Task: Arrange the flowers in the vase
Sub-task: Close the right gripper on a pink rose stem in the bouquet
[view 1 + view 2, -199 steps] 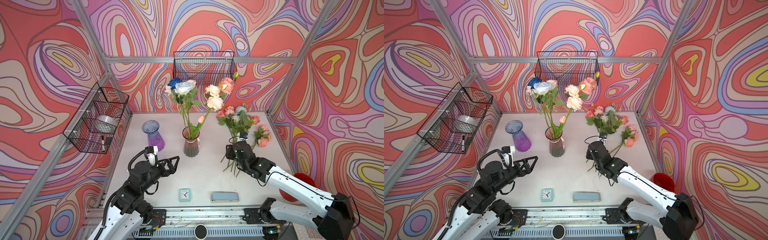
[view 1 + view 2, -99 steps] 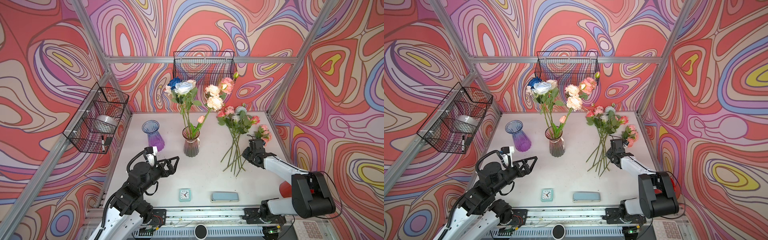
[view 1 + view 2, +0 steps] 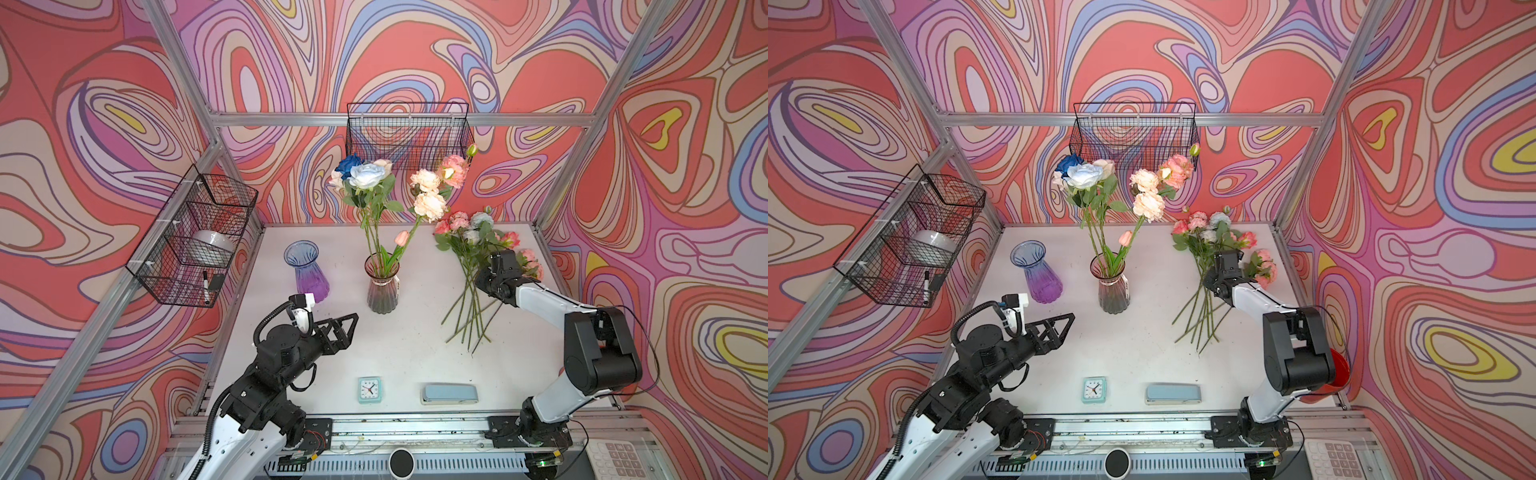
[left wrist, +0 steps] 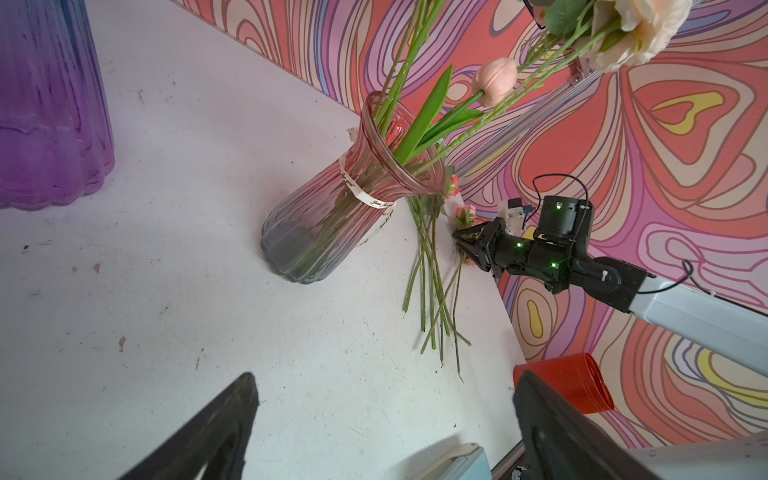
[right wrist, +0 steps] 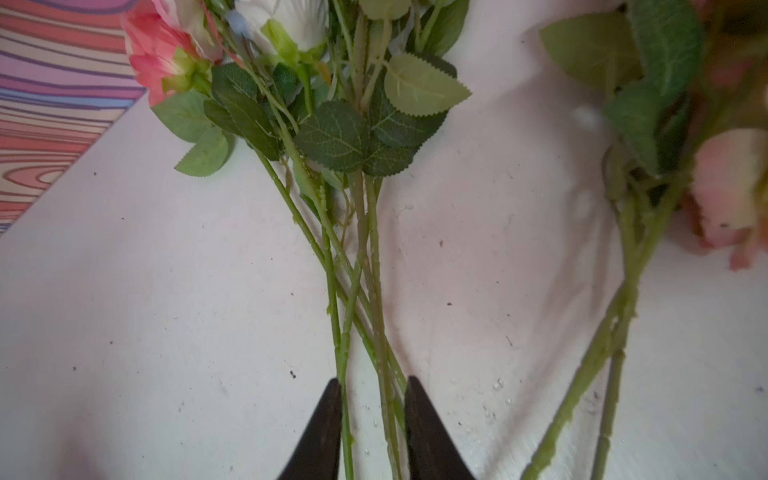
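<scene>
**Right gripper astride the loose stems, on the far side of the bundle from the pink vase**

The pink vase (image 3: 382, 286) stands mid-table and already holds several tall flowers (image 3: 376, 187). Their peach heads lean out toward the side where the loose flowers (image 3: 467, 276) lie flat on the table (image 3: 415, 345). That bundle lies to the right of the vase and apart from it. Its long axis runs from the heads at the back wall down to the cut ends at the front.

The right gripper (image 5: 372, 384) sits at mid-stem, reaching in from the side away from the vase. Its jaws are narrow, with several stems (image 5: 357, 291) between them. They are still closing and do not pinch yet.

The lift probably turns on how many stems come up, since they cross one another just ahead of the fingertips. A smaller pink spray (image 3: 530, 264) lies beyond the gripper, farther from the vase.

The carry toward the vase mouth would have to pass under or around the leaning peach heads.

The left gripper (image 3: 347, 328) hangs in front of the vase on its left, jaws wide and empty, and is farther from the bundle. The purple vase (image 3: 307, 270) stands empty to the left of the pink one.
</scene>
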